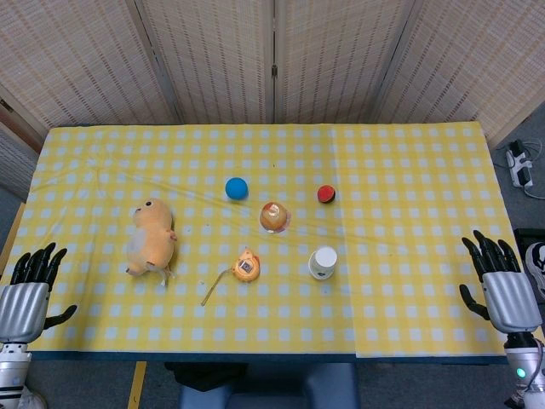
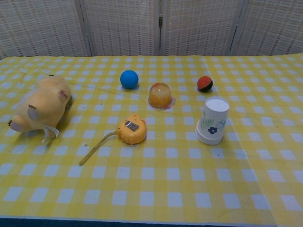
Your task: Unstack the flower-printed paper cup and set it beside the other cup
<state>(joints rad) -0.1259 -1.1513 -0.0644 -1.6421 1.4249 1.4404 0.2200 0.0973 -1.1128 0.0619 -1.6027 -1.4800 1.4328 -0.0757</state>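
Note:
The flower-printed paper cup (image 1: 323,262) (image 2: 212,120) stands upside down right of the table's middle, stacked over another cup whose rim shows at its base. My left hand (image 1: 28,285) hangs at the table's near left edge, fingers spread, holding nothing. My right hand (image 1: 501,279) hovers at the near right edge, fingers spread and empty, well to the right of the cup. Neither hand shows in the chest view.
A plush toy (image 1: 152,239) lies at the left. An orange tape measure (image 1: 246,266) with its tape pulled out sits left of the cup. Behind are a jelly cup (image 1: 273,217), a blue ball (image 1: 237,188) and a red-black ball (image 1: 326,193). A yellow checked cloth (image 1: 409,170) covers the table.

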